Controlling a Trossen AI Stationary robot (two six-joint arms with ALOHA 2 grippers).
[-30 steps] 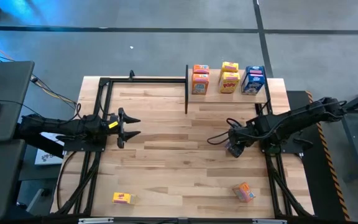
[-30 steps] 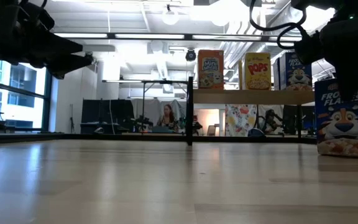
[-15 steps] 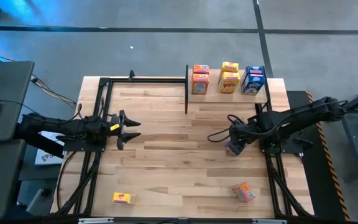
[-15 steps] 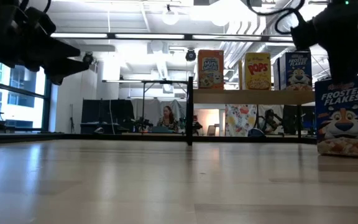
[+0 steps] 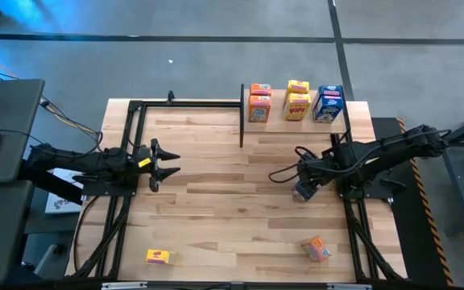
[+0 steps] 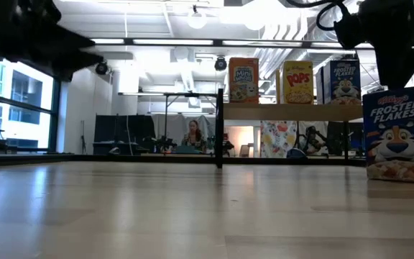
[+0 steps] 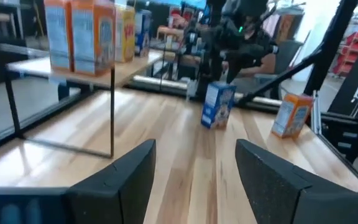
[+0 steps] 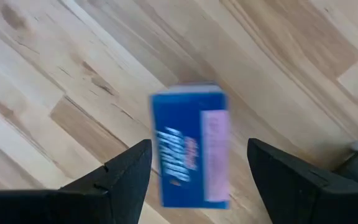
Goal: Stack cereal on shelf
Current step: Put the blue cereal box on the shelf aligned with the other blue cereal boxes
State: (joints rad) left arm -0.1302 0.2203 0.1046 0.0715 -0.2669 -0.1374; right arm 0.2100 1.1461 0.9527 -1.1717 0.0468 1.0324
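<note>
A blue cereal box [image 6: 399, 133] stands upright on its bottom on the tabletop at the right; it also shows in the high view [image 5: 300, 194] and from above in the right wrist view [image 8: 191, 146]. My right gripper [image 8: 197, 180] is open and hovers right above it, fingers pointing down on either side of its top, apart from it. My left gripper [image 5: 167, 161] is open and empty above the table's left part. The shelf [image 5: 296, 122] at the far right carries orange [image 5: 259, 101], yellow [image 5: 298, 100] and blue [image 5: 329, 103] boxes.
A yellow box [image 5: 159, 256] lies near the front left edge and an orange box [image 5: 316, 248] near the front right. Black frame rails [image 5: 127, 145] run along the table's sides. The middle of the tabletop [image 5: 232, 185] is bare wood.
My right gripper has gone straight up off the blue box's top, and the box stays standing where it was. My left gripper has gone up a little.
</note>
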